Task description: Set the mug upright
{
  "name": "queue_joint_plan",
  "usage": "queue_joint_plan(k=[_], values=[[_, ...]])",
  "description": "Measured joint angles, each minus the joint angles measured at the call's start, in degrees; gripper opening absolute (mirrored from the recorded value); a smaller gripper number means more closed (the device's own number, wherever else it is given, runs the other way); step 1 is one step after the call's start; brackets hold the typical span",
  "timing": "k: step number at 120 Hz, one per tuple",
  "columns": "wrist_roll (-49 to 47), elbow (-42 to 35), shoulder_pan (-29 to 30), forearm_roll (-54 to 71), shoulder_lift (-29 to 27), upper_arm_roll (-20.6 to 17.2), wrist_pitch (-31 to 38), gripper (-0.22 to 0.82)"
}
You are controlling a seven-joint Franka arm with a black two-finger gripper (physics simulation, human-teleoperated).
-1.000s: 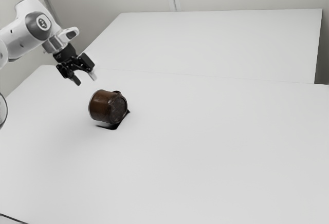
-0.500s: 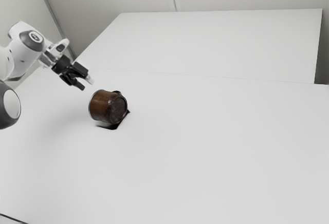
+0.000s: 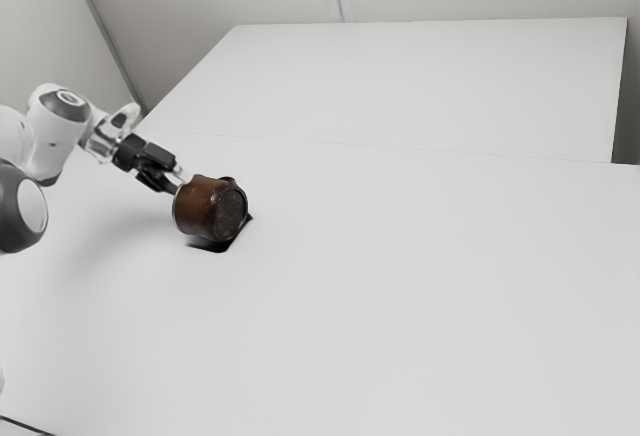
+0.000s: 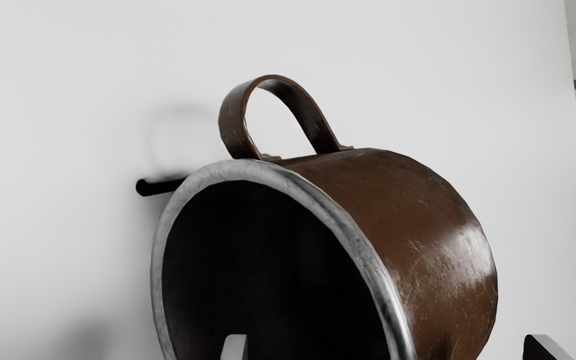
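Two fingers (image 4: 235, 348), wide apart and holding nothing, have come down to the mug (image 4: 433, 240), one before its mouth, one outside. Its wall could soon be pinched, then tipped up. It hasn't moved: on its side, nearer the tabletop (image 3: 400, 336) edge at the exterior view's left.

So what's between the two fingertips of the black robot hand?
In the wrist view, the grey rim and brown outer side of the tipped, round mug show between the fingertips of the open hand.
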Motion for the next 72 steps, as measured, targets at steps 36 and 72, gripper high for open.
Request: queue_joint_plan(k=[36, 72], values=[[1.04, -0.61, 0.97, -4.11, 1.64, -0.62, -4.47, 0.44], [1.24, -0.61, 1.2, -4.89, 1.92, -0.76, -7.56, 0.11]])
